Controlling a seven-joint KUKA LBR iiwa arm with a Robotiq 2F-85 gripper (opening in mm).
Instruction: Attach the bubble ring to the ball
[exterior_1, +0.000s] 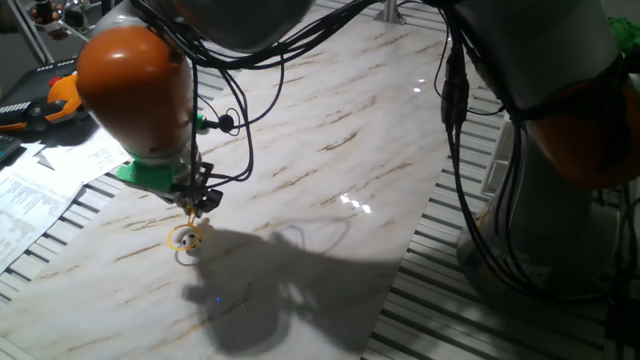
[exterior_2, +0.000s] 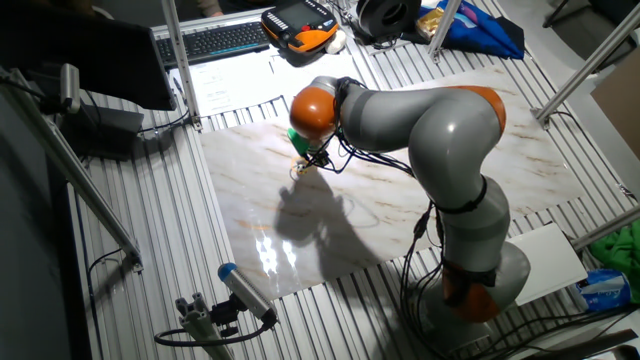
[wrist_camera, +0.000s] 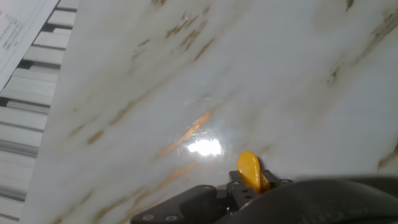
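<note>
The hand (exterior_1: 203, 205) hangs low over the tabletop (exterior_1: 330, 140), near its left edge in one fixed view. Its fingers pinch the short yellow handle of the bubble ring (exterior_1: 186, 238). In the hand view the handle sticks up between the dark fingers, so the hand is closed on it.

The round loop of the bubble ring hangs down just under the hand. It hovers a little above the tabletop. Inside the loop there is a small pale thing, and I think that is the ball (exterior_1: 186, 241). It is small, but I can see its black and white patches. I cannot tell if the loop is all the way down around the ball or only touching the top of it.

So I think the job is almost done. The ring is picked up and brought to the ball. What may be left is to push the loop down snug and then let go.

Count: one hand, one bubble ring, one ball. I see no other ball on the tabletop. Beside the tabletop lie some printed papers (exterior_1: 40, 190).
</note>
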